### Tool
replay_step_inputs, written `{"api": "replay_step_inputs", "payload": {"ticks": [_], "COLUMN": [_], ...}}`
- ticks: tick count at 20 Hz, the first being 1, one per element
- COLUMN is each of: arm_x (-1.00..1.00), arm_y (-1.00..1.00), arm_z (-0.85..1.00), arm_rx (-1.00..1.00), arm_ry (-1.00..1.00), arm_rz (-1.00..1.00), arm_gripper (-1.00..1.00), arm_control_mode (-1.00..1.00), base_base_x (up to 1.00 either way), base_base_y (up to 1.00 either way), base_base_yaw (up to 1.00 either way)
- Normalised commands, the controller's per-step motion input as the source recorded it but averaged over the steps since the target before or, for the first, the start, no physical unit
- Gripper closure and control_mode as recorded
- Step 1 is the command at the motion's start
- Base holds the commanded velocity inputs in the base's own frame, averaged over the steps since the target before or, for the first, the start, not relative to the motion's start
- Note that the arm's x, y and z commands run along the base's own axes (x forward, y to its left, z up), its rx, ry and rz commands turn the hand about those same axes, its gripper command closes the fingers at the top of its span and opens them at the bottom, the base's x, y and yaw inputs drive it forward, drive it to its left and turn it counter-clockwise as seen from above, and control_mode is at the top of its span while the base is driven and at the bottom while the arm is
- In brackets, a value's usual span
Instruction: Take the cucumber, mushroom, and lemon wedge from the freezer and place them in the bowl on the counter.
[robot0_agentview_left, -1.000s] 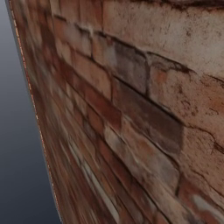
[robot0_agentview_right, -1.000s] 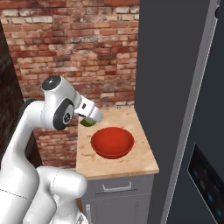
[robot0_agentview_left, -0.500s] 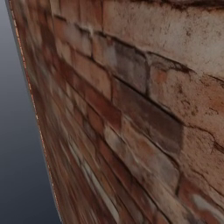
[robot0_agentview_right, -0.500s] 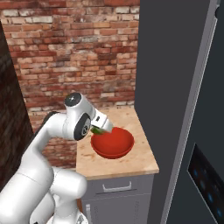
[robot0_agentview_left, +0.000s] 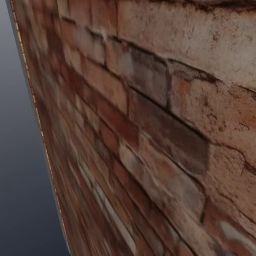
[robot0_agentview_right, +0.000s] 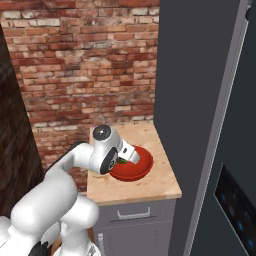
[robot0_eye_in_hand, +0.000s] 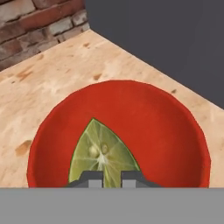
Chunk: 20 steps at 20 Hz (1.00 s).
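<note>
The glossy red bowl (robot0_eye_in_hand: 175, 113) lies right under my hand on the beige counter (robot0_eye_in_hand: 52, 78). My gripper (robot0_eye_in_hand: 112, 178) is shut on the lemon wedge (robot0_eye_in_hand: 100, 151), whose pale green cut face hangs just above the inside of the bowl. From the right base view, the gripper (robot0_agentview_right: 123, 161) reaches over the left rim of the bowl (robot0_agentview_right: 142, 167), with a bit of green wedge (robot0_agentview_right: 121, 161) at its tips. The dark freezer (robot0_agentview_right: 195, 100) stands directly right of the counter (robot0_agentview_right: 150, 189). The cucumber and the mushroom are out of view.
A brick wall (robot0_agentview_right: 85, 60) runs behind the counter, and another brick wall (robot0_agentview_left: 150, 130) stands close on the left. The freezer's side (robot0_eye_in_hand: 166, 39) rises just beyond the bowl. A grey cabinet with a drawer handle (robot0_agentview_right: 134, 214) sits under the counter.
The arm has swung the hand down and to the right, from above the counter's left part to low over the bowl, with the lemon wedge still in the gripper.
</note>
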Motion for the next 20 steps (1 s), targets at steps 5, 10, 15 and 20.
{"api": "replay_step_inputs", "payload": {"ticks": [5,10,15,20], "arm_x": [0.21,0.01,-0.02,-0.14], "arm_y": [-0.09,0.0,0.0,0.0], "arm_z": [-0.31,0.0,0.22,0.73], "arm_rx": [0.01,0.0,0.01,0.03], "arm_ry": [0.0,0.0,-0.13,-0.09], "arm_rz": [0.0,0.0,0.0,0.0], "arm_gripper": [-1.0,-1.0,-1.0,-1.0], "arm_control_mode": [-1.0,-1.0,-1.0,-1.0], "base_base_x": [0.0,0.0,0.0,0.0], "base_base_y": [0.0,0.0,0.0,0.0], "base_base_yaw": [0.0,0.0,0.0,0.0]}}
